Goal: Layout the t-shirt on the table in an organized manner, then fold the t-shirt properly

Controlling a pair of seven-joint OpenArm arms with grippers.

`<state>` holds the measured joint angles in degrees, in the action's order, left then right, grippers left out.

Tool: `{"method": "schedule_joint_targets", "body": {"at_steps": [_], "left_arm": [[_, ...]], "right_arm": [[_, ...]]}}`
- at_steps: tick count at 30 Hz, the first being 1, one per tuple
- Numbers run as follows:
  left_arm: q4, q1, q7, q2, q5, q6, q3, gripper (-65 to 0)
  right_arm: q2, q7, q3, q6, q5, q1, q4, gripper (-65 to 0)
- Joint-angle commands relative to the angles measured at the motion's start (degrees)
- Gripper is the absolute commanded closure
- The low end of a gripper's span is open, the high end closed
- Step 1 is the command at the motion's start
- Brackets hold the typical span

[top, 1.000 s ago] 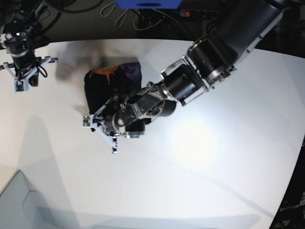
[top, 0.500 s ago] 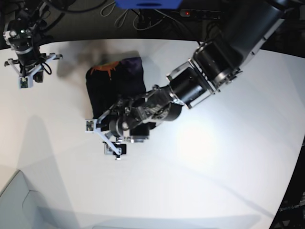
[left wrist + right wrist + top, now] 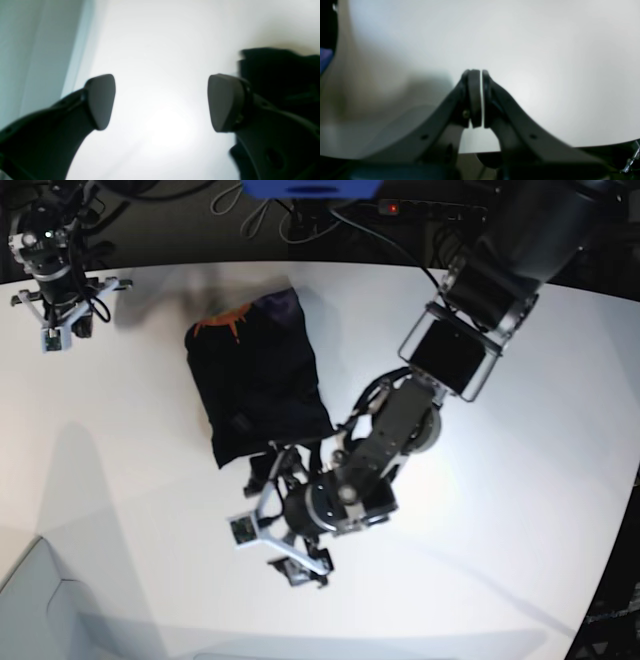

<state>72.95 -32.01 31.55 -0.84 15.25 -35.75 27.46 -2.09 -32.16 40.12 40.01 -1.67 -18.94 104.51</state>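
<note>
T-shirt (image 3: 258, 388) — black cloth, seen in the base view as a folded, roughly rectangular bundle lying on the table (image 3: 500, 480) in its upper middle part. An orange label (image 3: 222, 325) is shown at the far edge of the bundle, with a purple patch (image 3: 280, 305) just beside it toward the far right corner. The near edge of the bundle is uneven and wrinkled. In the left wrist view the cloth (image 3: 280, 72) is seen as a blurred dark mass behind the right-hand finger.

Table — white, smooth, with a curved far edge; a bright glare spot is seen on it right of centre.

Left gripper (image 3: 280, 545) — carried on the arm entering from the upper right of the base view, placed over the bare tabletop just beyond the near edge of the t-shirt. In its wrist view (image 3: 161, 102) the two pads (image 3: 101, 100) are held wide apart, with only white surface between them; nothing is gripped.

Right gripper (image 3: 57, 310) — placed at the far left corner of the table, well apart from the t-shirt. In its wrist view (image 3: 478, 97) the fingers are pressed together, with only a thin bright line between the pads; nothing is held. It does not touch the surface.

Cables (image 3: 270, 215) — seen in the dark area beyond the table's far edge
</note>
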Motion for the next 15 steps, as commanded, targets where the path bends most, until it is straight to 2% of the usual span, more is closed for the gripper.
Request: {"method": "schedule_joint_targets", "body": {"at_steps": [1,5,10,15], "left_arm": [[3.32,-0.3,-0.74,-0.43,-0.34,0.27,-2.63,-55.4],[10.88,6.56,4.98,-4.13,-0.34,0.1,-12.39,-55.2],[21.16,19.31,11.66,-8.61,-0.43,0.1,-25.57,-55.1],[29.78,32.58,12.89,-10.89,-0.78,0.01,-37.44,-55.1]], "right_arm": [[-0.42,1.53,0.19,-0.01,0.84,0.17,1.12,0.0],[-2.7,1.61,-0.07,-0.01,0.84,0.7,0.94,0.0],[-4.46,1.17,-5.7,-0.01,0.75,2.37,0.59,0.0],[-5.25,1.17,-14.58,-0.01,0.66,2.1,0.59,0.0]]}}
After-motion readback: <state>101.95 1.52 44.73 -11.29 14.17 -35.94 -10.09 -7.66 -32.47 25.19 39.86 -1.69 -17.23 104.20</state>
